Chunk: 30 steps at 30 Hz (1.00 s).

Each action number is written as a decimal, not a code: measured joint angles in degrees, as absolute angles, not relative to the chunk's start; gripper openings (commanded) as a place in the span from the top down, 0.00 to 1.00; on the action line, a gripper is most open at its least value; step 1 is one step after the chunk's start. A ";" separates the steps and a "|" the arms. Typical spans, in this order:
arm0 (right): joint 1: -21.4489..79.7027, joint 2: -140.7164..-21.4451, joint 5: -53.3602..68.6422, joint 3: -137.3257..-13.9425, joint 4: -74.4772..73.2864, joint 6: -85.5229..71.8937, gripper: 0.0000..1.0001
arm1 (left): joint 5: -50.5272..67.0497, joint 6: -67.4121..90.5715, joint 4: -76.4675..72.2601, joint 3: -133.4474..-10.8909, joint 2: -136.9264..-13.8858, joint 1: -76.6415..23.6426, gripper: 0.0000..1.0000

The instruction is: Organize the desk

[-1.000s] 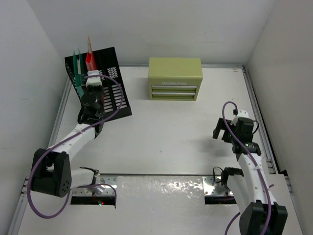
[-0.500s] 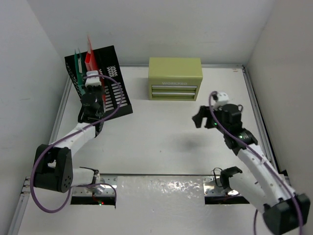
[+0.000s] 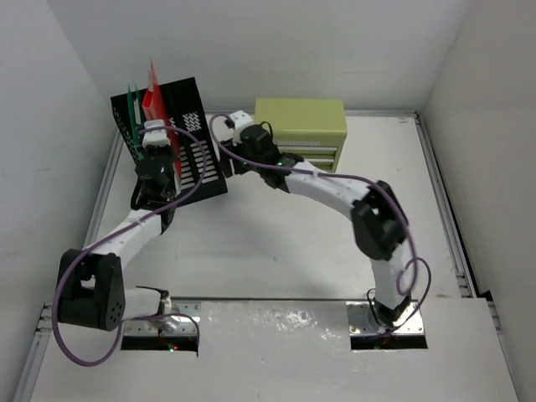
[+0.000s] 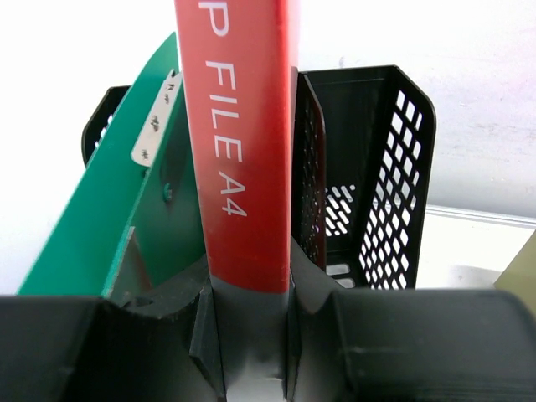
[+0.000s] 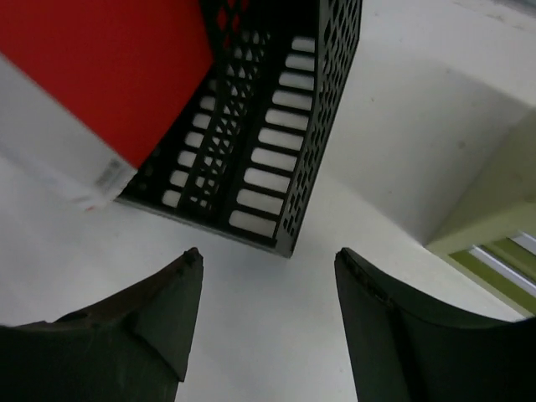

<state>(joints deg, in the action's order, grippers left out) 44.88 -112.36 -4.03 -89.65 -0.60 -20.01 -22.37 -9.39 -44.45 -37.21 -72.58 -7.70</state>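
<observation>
My left gripper [image 4: 249, 322] is shut on the lower edge of a red A4 file [image 4: 247, 167], holding it upright at the black slotted file rack [image 4: 394, 167]. A green file [image 4: 109, 226] stands in the rack just left of the red one. From above, the left gripper [image 3: 157, 138] sits over the rack [image 3: 197, 163] at the back left of the white desk [image 3: 276, 243]. My right gripper [image 5: 268, 260] is open and holds nothing; it hovers over the desk, facing the rack's near corner [image 5: 289, 243]. The right arm stretches across to the rack's right side [image 3: 230, 159].
An olive-green drawer chest [image 3: 300, 121] stands at the back centre, close behind the right arm, and shows at the right edge of the right wrist view [image 5: 502, 201]. White walls enclose the desk, and metal rails [image 3: 440, 209] run along its sides.
The right arm has swung from the desk's right side across to the file rack, its jaws narrowing on the way. The left gripper keeps hold of the red file, barely moved.
</observation>
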 measured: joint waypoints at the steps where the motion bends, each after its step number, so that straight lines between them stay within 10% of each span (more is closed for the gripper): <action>1: 45.10 -116.09 -4.36 -92.95 -0.95 -19.92 0.42 | -22.33 -9.10 -44.36 -37.23 -72.58 -7.31 1.00; 9: 46.24 -141.99 -8.97 -119.42 -5.67 -19.94 0.54 | -20.29 -5.78 -43.48 -37.54 -72.58 -2.72 1.00; 18: 46.35 -145.49 -13.04 -118.69 -1.89 -21.74 1.00 | -17.41 -3.11 -44.88 -37.54 -73.38 -1.74 1.00; 30: 45.93 -142.80 -10.52 -112.57 3.31 -19.38 1.00 | -17.61 -3.46 -58.83 -36.97 -79.42 -1.50 1.00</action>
<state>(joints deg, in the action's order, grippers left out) 45.93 -142.80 -10.52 -112.57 3.31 -19.38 -17.61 -3.46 -58.83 -36.97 -79.42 -1.50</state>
